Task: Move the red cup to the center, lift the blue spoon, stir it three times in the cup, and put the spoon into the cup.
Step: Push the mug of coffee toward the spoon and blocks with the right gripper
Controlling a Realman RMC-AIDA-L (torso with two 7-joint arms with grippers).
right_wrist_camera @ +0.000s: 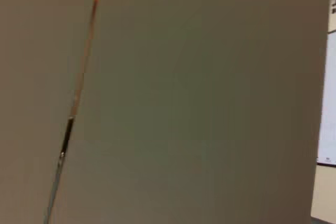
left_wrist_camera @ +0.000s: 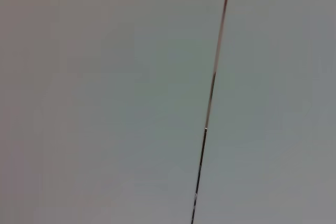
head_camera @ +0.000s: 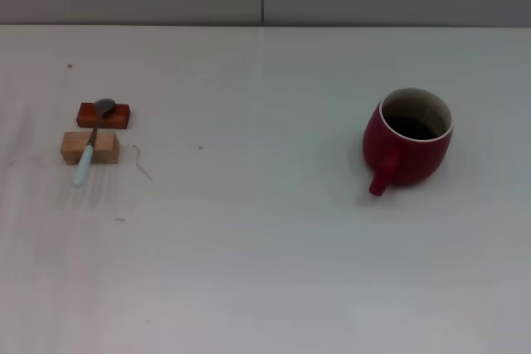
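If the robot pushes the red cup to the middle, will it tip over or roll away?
Probably neither. The red cup stands upright on the white table and looks squat and rounded, so it should slide rather than topple. It looks glazed, so it may be slippery, and a push on its stubby handle would likely spin it.

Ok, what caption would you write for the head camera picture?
Red cup on the right; blue spoon propped across two wooden blocks on the left; no claws in view.
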